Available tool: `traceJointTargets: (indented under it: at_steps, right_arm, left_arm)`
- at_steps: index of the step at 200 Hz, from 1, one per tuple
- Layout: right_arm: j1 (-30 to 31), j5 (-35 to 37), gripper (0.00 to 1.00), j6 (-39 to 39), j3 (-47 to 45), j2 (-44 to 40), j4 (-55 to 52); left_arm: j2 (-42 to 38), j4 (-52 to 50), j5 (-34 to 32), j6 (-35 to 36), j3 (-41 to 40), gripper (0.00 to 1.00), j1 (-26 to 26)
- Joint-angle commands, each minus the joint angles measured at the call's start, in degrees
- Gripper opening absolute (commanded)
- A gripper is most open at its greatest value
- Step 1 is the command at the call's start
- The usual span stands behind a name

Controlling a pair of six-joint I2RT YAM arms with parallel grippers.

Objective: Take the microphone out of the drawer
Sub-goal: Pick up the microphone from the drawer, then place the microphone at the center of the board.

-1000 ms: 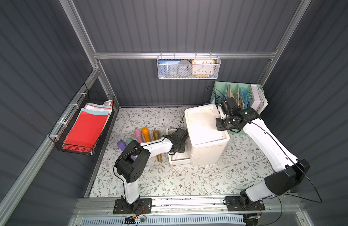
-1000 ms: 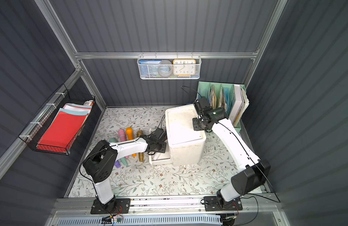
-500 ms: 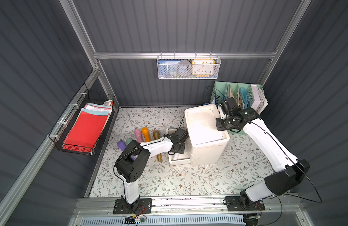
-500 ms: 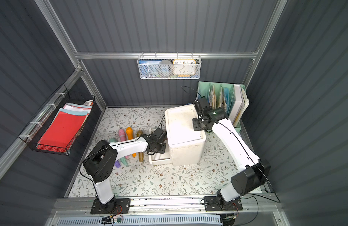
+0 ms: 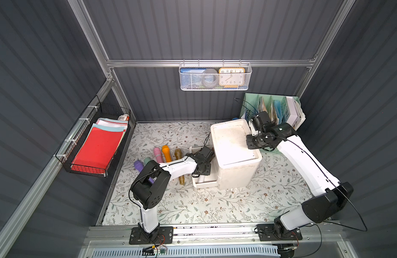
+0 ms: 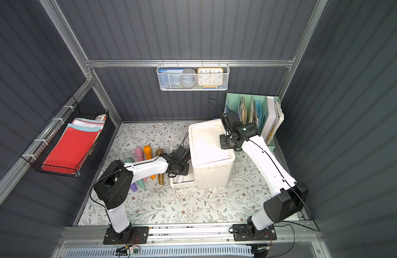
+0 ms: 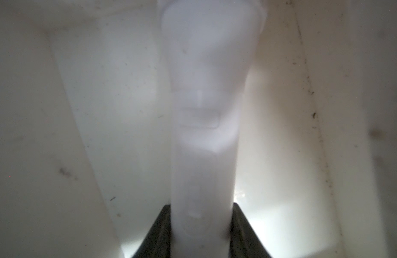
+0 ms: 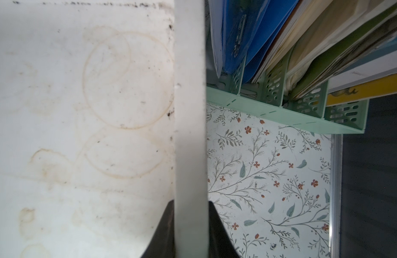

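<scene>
The white microphone (image 7: 204, 138) lies lengthwise inside the open white drawer (image 5: 205, 183) at the bottom of the white drawer unit (image 5: 233, 145). My left gripper (image 7: 202, 206) reaches down into the drawer and is shut on the microphone's handle, one dark finger pressed to each side. From above, the left gripper (image 5: 201, 172) hides most of the microphone in both top views. My right gripper (image 8: 190, 202) is shut on the raised rim (image 8: 189, 111) of the unit's top, at its right edge (image 6: 224, 141).
Several coloured microphones lie on the floral mat left of the drawer: pink (image 5: 157, 154), orange (image 5: 166, 153), gold (image 5: 178, 156), purple (image 5: 138, 166). A green file rack (image 5: 273, 109) stands behind the unit. A red-paper wire basket (image 5: 97, 147) hangs on the left wall.
The left jaws have drawn in a little around the white microphone. Neither arm has visibly moved in the top views.
</scene>
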Motion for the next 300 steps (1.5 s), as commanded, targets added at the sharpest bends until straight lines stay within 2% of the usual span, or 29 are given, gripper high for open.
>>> traceJointTargets:
  at_steps: [1,92,250,300]
  right_arm:
    - [0.9,-2.1,0.00,0.1,-6.7,9.0,-7.2]
    - [0.9,-1.7,0.00,0.0,-6.6,9.0,-7.1]
    - [0.8,-1.6,0.00,-0.2,-6.6,9.0,-7.4]
    - [0.8,-2.0,0.00,-0.1,-6.8,9.1,-7.4]
  left_arm:
    - [-3.3,3.8,-1.6,-2.9,0.2,0.08,-0.6]
    - [-7.6,2.8,-1.8,-2.8,2.3,0.07,-0.5]
    - [-15.5,0.4,-8.9,-0.6,3.3,0.06,-0.3]
    - [-19.1,0.0,-11.3,0.5,1.6,0.07,2.3]
